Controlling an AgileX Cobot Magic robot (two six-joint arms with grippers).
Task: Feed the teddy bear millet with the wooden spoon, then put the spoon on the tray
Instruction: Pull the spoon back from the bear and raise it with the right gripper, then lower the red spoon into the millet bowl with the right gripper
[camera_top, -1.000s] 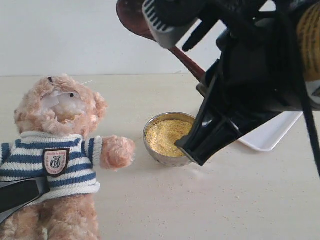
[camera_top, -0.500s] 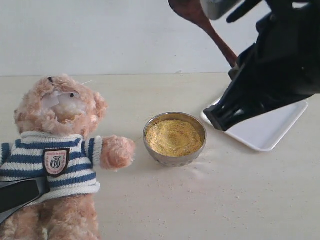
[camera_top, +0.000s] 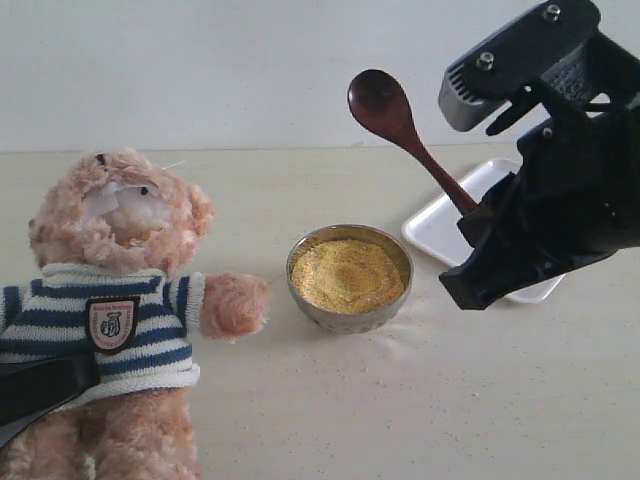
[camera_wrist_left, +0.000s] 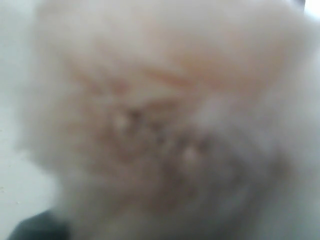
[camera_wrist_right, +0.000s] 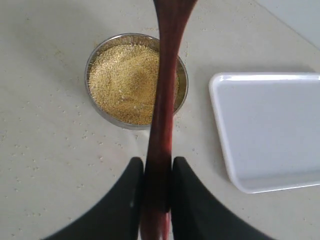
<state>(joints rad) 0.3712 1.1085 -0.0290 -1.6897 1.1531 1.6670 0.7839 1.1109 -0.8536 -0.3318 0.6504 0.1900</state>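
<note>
The teddy bear (camera_top: 120, 290) sits at the left in its striped sweater, one paw toward the metal bowl (camera_top: 300, 290) heaped with millet (camera_top: 347, 275). My right gripper (camera_top: 472, 215) hangs right of the bowl, shut on the handle of the wooden spoon (camera_top: 385, 105), whose empty oval end points up and left. The right wrist view shows the fingers (camera_wrist_right: 131, 187) pinching the spoon (camera_wrist_right: 165, 100) above the millet (camera_wrist_right: 125, 82), the tray (camera_wrist_right: 270, 130) beside it. A black finger of my left gripper (camera_top: 40, 385) lies across the bear's belly. Blurred fur (camera_wrist_left: 160, 110) fills the left wrist view.
The white tray (camera_top: 445, 222) lies behind the bowl to the right, partly covered by my right arm (camera_top: 560, 200). Loose millet grains are scattered on the pale tabletop (camera_top: 400, 400) around the bowl. A white wall closes the back.
My right arm has drawn back to the right and lower, carrying the spoon with it. The bowl and part of the tray are still in view. The bear and left arm have not moved.
</note>
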